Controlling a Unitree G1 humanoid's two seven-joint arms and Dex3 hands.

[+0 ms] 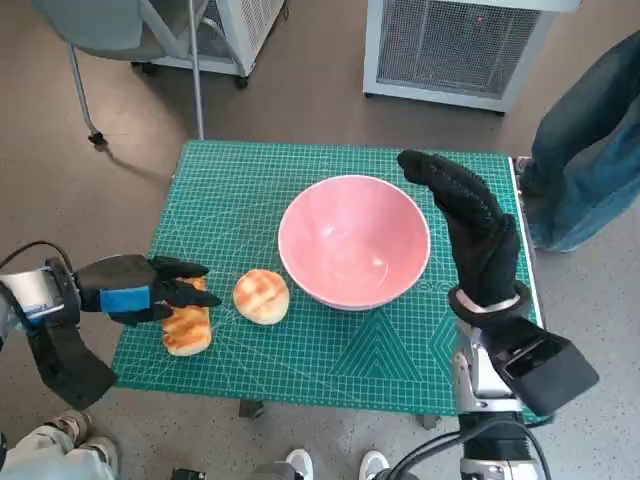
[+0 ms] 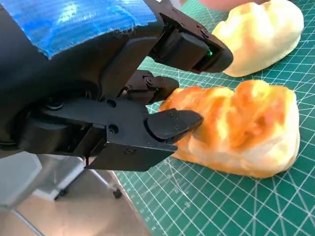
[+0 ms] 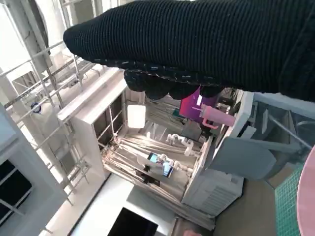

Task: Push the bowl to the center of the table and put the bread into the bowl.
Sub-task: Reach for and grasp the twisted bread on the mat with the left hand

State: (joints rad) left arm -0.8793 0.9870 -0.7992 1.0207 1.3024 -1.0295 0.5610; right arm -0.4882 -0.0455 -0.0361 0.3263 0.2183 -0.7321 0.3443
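Two breads lie left of the pink bowl (image 1: 354, 241) on the bench (image 1: 330, 350): a round bun (image 1: 261, 296) and a long loaf (image 1: 187, 327). Left hand (image 1: 150, 291) fingers (image 2: 172, 123) spread fairly wide around the loaf. Right hand (image 1: 470, 225) stands flat beside the bowl, holding nothing.

Left robot hand (image 1: 150, 291) fingers apart; right robot hand (image 1: 468, 222) outstretched, flat.

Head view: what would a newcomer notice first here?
First the big pink bowl, near the middle of the green cutting mat. Next the right robot hand, raised in its black glove beside the bowl's rim. Then the left robot hand reaching onto the long bread, with a round bun beside it.
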